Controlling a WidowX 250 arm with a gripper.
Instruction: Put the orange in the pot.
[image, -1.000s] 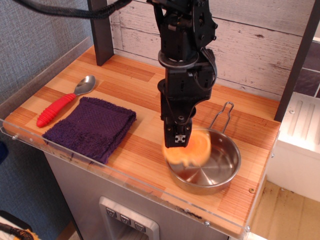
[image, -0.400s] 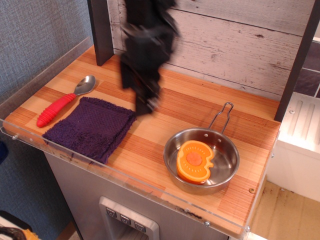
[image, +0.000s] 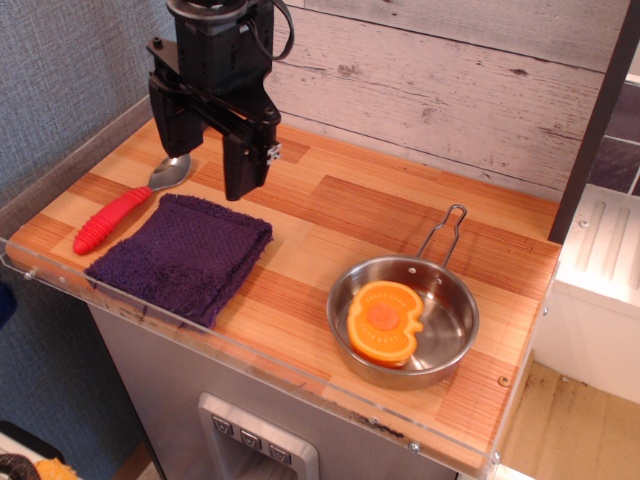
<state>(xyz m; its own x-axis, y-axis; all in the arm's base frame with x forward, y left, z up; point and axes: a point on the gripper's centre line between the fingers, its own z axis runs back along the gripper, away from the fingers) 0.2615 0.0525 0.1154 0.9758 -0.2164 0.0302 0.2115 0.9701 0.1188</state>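
Observation:
The orange (image: 382, 322), a flat toy half with a yellow-orange rim and a darker face, lies inside the pot (image: 458, 300), leaning against its left wall. The pot is a shallow shiny steel pan at the front right of the wooden counter, with its wire loop handle (image: 445, 231) pointing to the back. My black gripper (image: 207, 160) hangs over the back left of the counter, far from the pot, above the spoon's bowl and the cloth's far edge. Its two fingers stand apart with nothing between them.
A folded purple cloth (image: 185, 255) lies at the front left. A red-handled spoon (image: 112, 220) lies to its left. A clear plastic lip (image: 250, 350) runs along the counter's front and right edges. A whitewashed plank wall (image: 450, 90) stands behind.
The gripper let go of the orange, which now lies in the pot. It then swung away up and to the left, from over the pot to the back left of the counter.

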